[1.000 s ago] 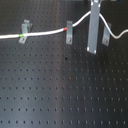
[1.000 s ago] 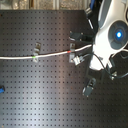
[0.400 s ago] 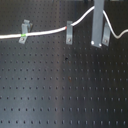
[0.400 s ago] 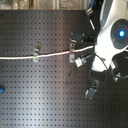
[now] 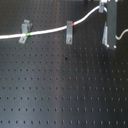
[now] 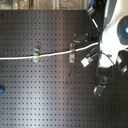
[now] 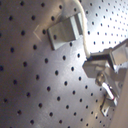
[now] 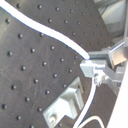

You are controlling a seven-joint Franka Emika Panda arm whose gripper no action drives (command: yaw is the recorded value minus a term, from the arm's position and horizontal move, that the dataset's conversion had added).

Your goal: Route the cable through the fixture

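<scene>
Second wrist view: my end effector is pinched shut on the cable, already laid through two tabletop clips; judged next move, carry it over to the third clip.

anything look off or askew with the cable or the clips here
Nothing stands out. The cable runs through both clips in the first exterior view, then rises to the pincer, which grips it. No visible damage.

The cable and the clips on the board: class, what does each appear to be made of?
The cable looks like white flexible plastic-sheathed cord, since it bends in smooth curves. The clips appear to be bare metal, grey with a dull sheen. The board seems to be matte black perforated metal, though paint leaves that open.
</scene>
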